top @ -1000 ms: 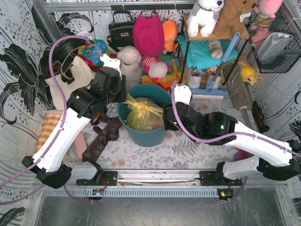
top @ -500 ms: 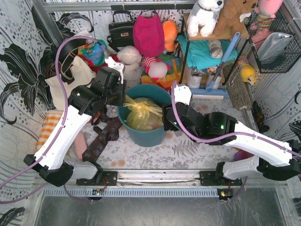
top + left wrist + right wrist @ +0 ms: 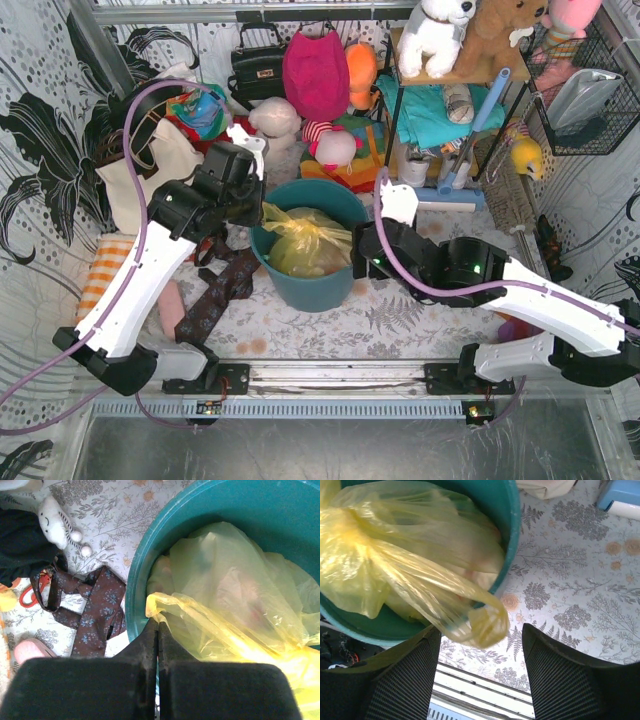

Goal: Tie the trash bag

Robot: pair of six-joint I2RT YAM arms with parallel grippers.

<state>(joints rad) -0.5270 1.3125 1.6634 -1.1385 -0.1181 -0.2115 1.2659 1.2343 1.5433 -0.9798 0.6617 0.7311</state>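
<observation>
From the top view, the trash bag (image 3: pixel 300 240) sits inside the teal bin (image 3: pixel 300 295), and white paper shows faintly through the thin yellow plastic. One pulled-out corner of the bag reaches toward the left side of the bin's rim, where the left gripper (image 3: pixel 262 205) is. The right gripper (image 3: pixel 358 262) is just beside the bin's right wall.

In the left wrist view, the left gripper (image 3: pixel 158 625) has its two fingers pressed fully together above the bin's rim (image 3: pixel 137 580). A twisted strip of the bag (image 3: pixel 225 580) runs down to the fingertips and its curled end lies right there. I judge that the strip is pinched between them, though the contact itself is hard to see.

In the right wrist view, the right gripper (image 3: pixel 480 630) stands wide open. The other corner of the bag (image 3: pixel 395 540) hangs out over the bin's rim (image 3: pixel 512 530) and ends in a small loop between the two fingers. It seems to touch neither finger, so this pincer holds nothing.

As for progress, the two corners are drawn out to opposite sides of the bin, and they already cross in a knot at the middle of the bag. Probably the right side must first take hold of its corner. Tightening is left to do.
</observation>
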